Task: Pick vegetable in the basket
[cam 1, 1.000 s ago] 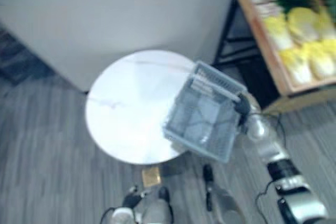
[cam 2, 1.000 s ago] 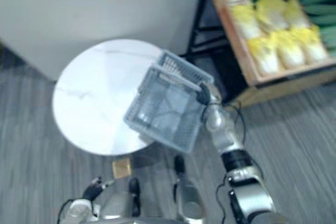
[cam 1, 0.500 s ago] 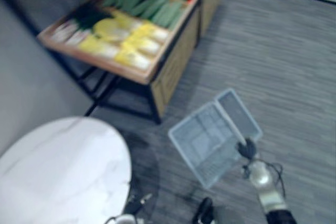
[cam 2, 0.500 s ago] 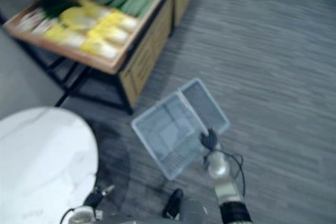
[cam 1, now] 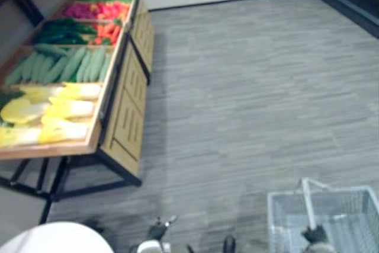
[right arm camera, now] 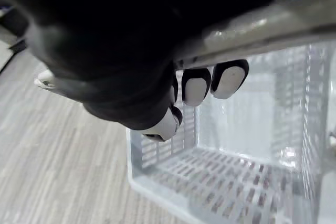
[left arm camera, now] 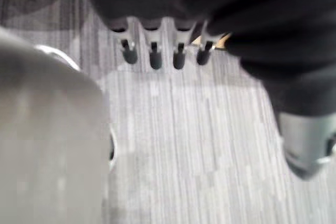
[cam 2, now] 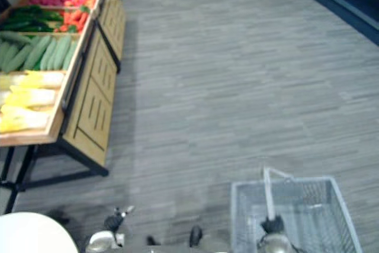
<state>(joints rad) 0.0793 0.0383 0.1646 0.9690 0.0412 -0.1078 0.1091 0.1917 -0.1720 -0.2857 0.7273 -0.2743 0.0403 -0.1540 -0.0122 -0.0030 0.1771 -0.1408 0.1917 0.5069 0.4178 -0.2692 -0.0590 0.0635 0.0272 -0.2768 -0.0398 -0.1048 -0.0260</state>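
A grey plastic basket (cam 1: 337,191) hangs low at my right side over the floor, and nothing lies inside it (right arm camera: 247,145). My right hand (cam 2: 272,226) is shut on the basket's handle (right arm camera: 273,19), with its fingers (right arm camera: 197,85) curled under the bar. To my left a wooden produce stand (cam 1: 121,122) holds yellow cabbages (cam 1: 56,111), green cucumbers (cam 1: 65,66), red vegetables (cam 1: 98,11) and dark leafy greens (cam 1: 59,31). My left hand (left arm camera: 173,3) hangs open at my lower left (cam 1: 157,230), with straight fingers (left arm camera: 154,57) above the floor and apart from everything.
The rim of a round white table (cam 2: 29,232) shows at the lower left, just in front of the stand's black legs (cam 1: 53,185). Grey plank floor (cam 1: 249,87) stretches ahead and to the right. A dark low ledge (cam 2: 343,4) runs along the far right.
The camera has swung right from the white table toward the floor beside the stand. The basket came off the table and now hangs lower at my right, still held by the handle.
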